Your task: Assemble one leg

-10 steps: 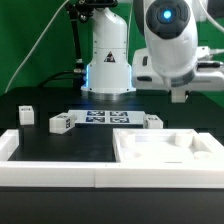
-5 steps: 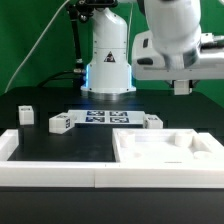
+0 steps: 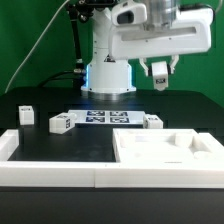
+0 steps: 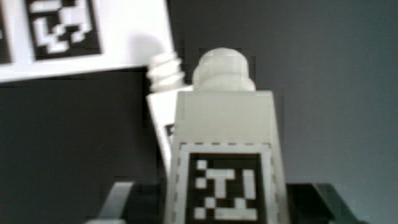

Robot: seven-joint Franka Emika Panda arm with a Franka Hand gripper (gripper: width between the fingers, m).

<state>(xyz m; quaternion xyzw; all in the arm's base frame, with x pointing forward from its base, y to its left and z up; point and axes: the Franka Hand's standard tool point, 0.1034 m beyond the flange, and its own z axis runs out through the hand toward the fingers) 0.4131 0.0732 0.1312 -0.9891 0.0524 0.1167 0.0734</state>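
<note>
Gripper (image 3: 160,84) hangs high over black table (image 3: 90,145), toward exterior view's right, fingers nipped on small white held leg (image 3: 160,69). Three more stand below. Left leg (image 3: 27,113) off alone. Middle leg (image 3: 62,124) just beside marker board (image 3: 105,118). Right leg (image 3: 152,122) at board's other end. White panel (image 3: 165,150) front right. Border rails (image 3: 60,172) along front.

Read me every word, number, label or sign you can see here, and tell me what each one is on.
No words or numbers can be read.
On the robot base: a dark triangular sign, too small to read.
On the leg in the gripper: a black-and-white square tag, pattern only.
On the marker board: similar tags, no text.
</note>
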